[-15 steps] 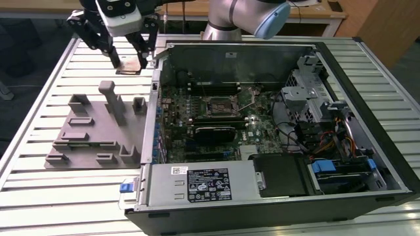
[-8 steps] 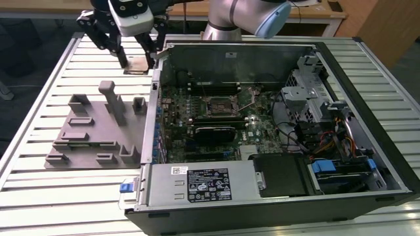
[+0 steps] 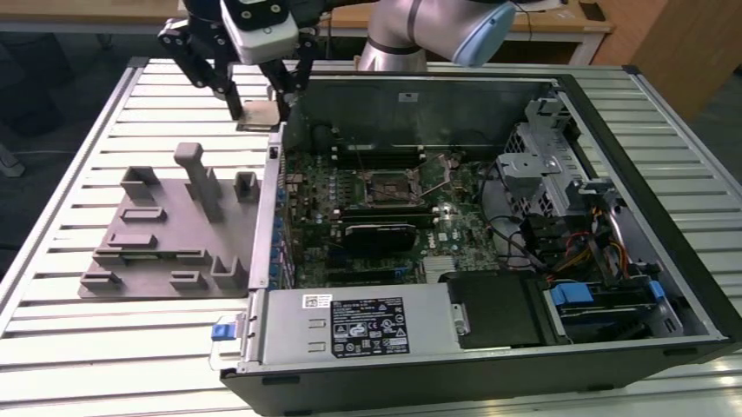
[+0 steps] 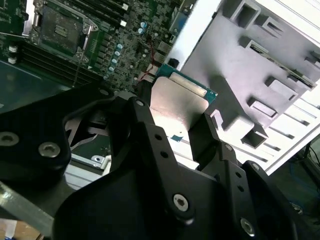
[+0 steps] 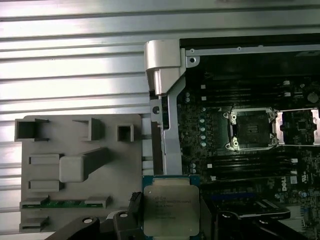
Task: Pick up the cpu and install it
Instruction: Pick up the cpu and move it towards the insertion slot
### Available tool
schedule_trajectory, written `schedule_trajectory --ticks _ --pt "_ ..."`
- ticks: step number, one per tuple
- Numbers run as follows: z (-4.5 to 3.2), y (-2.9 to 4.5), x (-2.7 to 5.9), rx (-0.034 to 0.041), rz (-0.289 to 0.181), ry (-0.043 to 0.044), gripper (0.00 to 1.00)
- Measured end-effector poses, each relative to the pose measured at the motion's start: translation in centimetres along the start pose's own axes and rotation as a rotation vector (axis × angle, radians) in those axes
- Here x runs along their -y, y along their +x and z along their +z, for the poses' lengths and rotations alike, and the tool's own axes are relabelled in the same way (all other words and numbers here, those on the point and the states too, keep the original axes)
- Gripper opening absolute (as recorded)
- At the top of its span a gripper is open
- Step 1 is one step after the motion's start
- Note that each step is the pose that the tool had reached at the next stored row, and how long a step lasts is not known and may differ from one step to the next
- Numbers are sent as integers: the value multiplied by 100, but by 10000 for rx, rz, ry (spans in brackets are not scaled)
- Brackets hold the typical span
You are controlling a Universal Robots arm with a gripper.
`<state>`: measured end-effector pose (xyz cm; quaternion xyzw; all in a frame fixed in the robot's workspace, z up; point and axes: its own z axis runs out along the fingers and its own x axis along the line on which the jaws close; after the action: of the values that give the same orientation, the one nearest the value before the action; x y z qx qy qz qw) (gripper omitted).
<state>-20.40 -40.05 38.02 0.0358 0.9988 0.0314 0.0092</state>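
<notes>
Lies at nine o'clock in the exterior view: tray (image 3: pixel 162 234), flat on the slatted table (image 3: pixel 69 330), its near edge just beside the case (image 3: pixel 418 100). At eleven o'clock, with the gripper (image 3: pixel 260 111) closed to chip width, pinches the cpu (image 3: pixel 257 118) by two opposite edges, flat, silver top up. Hovers past the tray's far end, just beside the case's corner wall, open table at nine o'clock. Shows the same hold on the cpu (image 4: pixel 180 102) (image 5: pixel 171 210) in both wrist views. Waits at four o'clock of the chip, inside the case: socket (image 3: pixel 397 187), frame swung open.
</notes>
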Motion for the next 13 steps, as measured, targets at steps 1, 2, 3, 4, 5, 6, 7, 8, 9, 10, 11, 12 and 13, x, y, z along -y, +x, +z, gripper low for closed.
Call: schedule_trajectory --ticks 1,2,3,4,5,6,7,8,9,10,11,12,13 --pt "1 -27 -2 -2 1 0 54" --pt "2 -53 -4 -4 1 -1 54" --pt "2 -79 -6 -6 0 0 54" --pt "2 -104 -8 -7 1 0 54" --pt "3 -133 -10 -9 0 1 54" --pt "4 -159 -11 -11 0 0 54" --pt "4 -184 -13 -13 1 1 54" --pt "4 -210 -15 -13 1 1 54" --pt "5 -236 -17 -15 2 1 54" --pt "5 -262 -19 -16 2 1 54" --pt "6 -290 -21 -18 1 1 54" --pt "7 -322 -23 -20 0 1 54" --pt "7 -352 -25 -21 0 1 54"
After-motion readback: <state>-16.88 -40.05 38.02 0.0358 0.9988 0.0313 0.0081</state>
